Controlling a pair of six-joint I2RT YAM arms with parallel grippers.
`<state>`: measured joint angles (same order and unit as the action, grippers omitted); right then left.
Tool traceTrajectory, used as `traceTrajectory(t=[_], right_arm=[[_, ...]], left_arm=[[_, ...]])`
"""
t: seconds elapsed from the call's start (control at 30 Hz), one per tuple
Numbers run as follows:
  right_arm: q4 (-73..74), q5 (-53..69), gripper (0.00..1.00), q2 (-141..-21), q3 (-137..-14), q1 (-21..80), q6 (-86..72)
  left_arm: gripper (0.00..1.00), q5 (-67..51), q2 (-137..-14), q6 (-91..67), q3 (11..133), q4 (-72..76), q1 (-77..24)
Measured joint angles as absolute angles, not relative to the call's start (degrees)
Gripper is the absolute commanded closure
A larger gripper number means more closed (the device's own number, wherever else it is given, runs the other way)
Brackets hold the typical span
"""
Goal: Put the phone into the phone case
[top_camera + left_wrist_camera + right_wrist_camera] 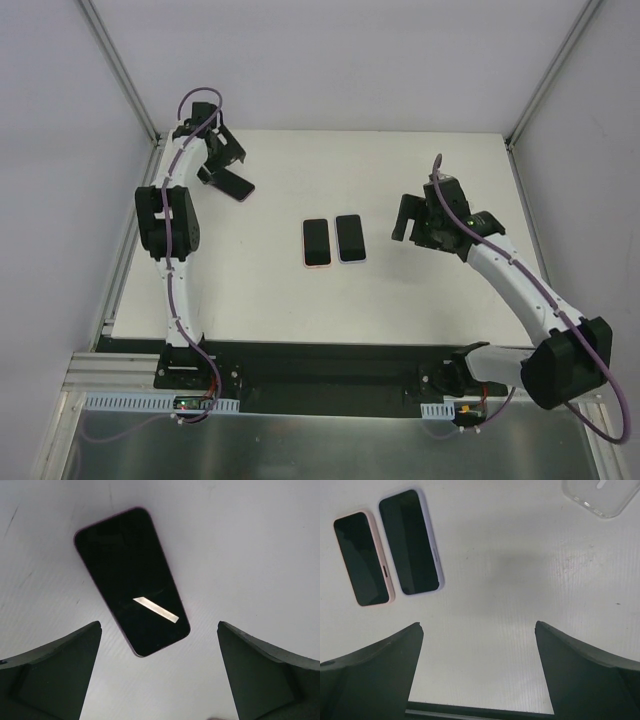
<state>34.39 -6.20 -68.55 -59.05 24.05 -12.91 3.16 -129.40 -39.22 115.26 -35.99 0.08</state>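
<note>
Your L gripper [158,628] hangs released, jaws spread wide, gripping nothing. The phone [132,577] lies flat on the bench [260,545] just ahead of and below that gripper. Its near end shows betw. the two fingers [55,670] in the L wrist view, well below them, w/o touching either. It's skewed vs. the gripper: the near end sits about centre, and the far end leans toward the left side of the L wrist view.

Look of it: face up, black glass, rounded corners, thin pinkish-purple rim along the edge. One bright slanted reflection strip sits low on the screen. You can't tell from here whether that rim is the phone's own body or a thin cover.

Your R gripper [479,625] is also released, jaws wide, w/ only bare bench under it. The phone case [602,497] is ahead of it and off to the right in the R wrist view. It's clear w/ a rounded corner, lies flat, and is cut off by the top edge of the frame. It can't be made out in the top view.

Ahead-left of the R gripper you've got a pink-cased phone [362,560] and a lavender-cased phone [410,542]. They lie side by side, nearly touching, screens dark and up. From above they sit betw. the two grippers, well apart from the phone at the L gripper.
</note>
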Motion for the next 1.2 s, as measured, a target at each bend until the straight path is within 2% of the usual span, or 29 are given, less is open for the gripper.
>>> traceTrajectory(t=[0.13, 0.3, 0.5, 0.8, 1.0, 1.2], right_arm=[[34.4, -7.7, 0.03, -72.9, -61.6, 22.8, -14.5], [32.8, -6.2, 0.03, -72.7, -61.1, 22.7, -15.2], [32.1, -5.3, 0.03, -72.9, -60.6, 22.7, -15.4], [31.7, -4.6, 0.03, -73.1, -60.6, 22.7, -14.7], [31.7, -3.8, 0.03, -71.7, -60.3, 22.7, -14.4], [31.9, -3.0, 0.04, -67.5, -58.4, 22.7, -14.3]], left_arm=[[0.03, -0.4, -132.3, -32.9, 120.0, -33.4, 1.5], [0.02, -8.8, -137.5, -29.1, 125.1, -28.0, 5.9], [0.02, -14.9, -145.1, -29.1, 130.0, -23.1, 10.2], [0.01, -22.7, -147.9, -30.6, 131.1, -16.8, 11.2], [0.01, -26.4, -145.9, -31.1, 125.1, -12.0, 10.8], [0.01, -27.2, -136.9, -30.9, 110.2, -10.1, 10.1]])
